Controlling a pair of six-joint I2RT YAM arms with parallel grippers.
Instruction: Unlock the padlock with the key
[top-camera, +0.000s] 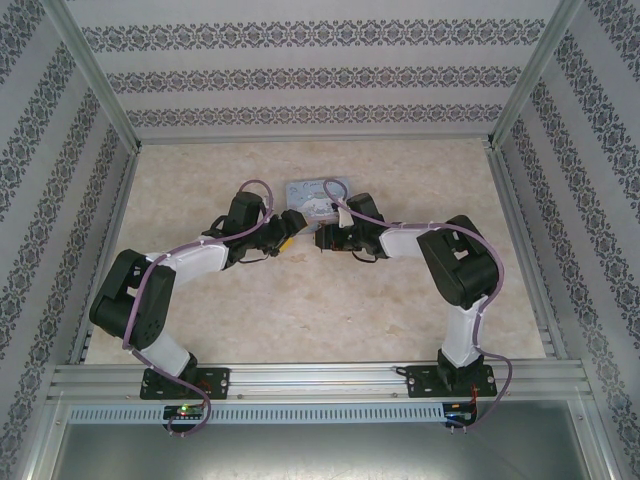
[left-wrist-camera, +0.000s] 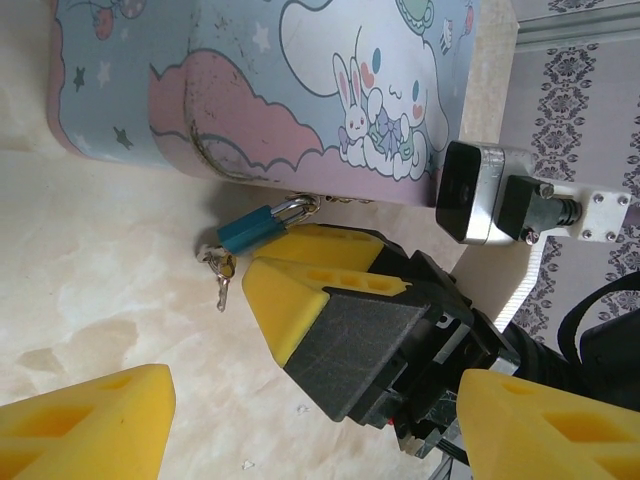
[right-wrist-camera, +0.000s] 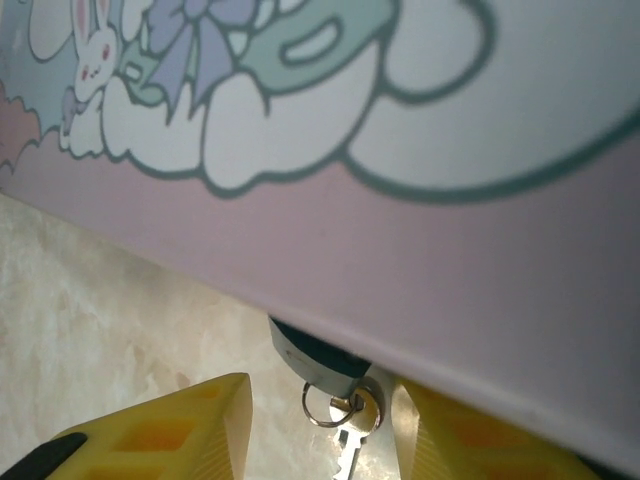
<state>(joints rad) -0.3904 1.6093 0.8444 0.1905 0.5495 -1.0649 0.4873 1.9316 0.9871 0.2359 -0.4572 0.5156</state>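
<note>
Looking through the right wrist camera, we see the right gripper (right-wrist-camera: 320, 398) with its yellow fingers (right-wrist-camera: 180, 430) spread apart. They straddle the key (right-wrist-camera: 348, 456) and its ring, just beside the blue padlock (right-wrist-camera: 305, 358). The padlock lies on the marble-patterned table (left-wrist-camera: 100, 290), its shackle touching the lower edge of the cartoon-printed tin (left-wrist-camera: 300, 90). We think a key sits in the keyhole, though the blur leaves that unsure. The left gripper (top-camera: 284, 240) hovers near the lock, its fingers wide apart.
</note>
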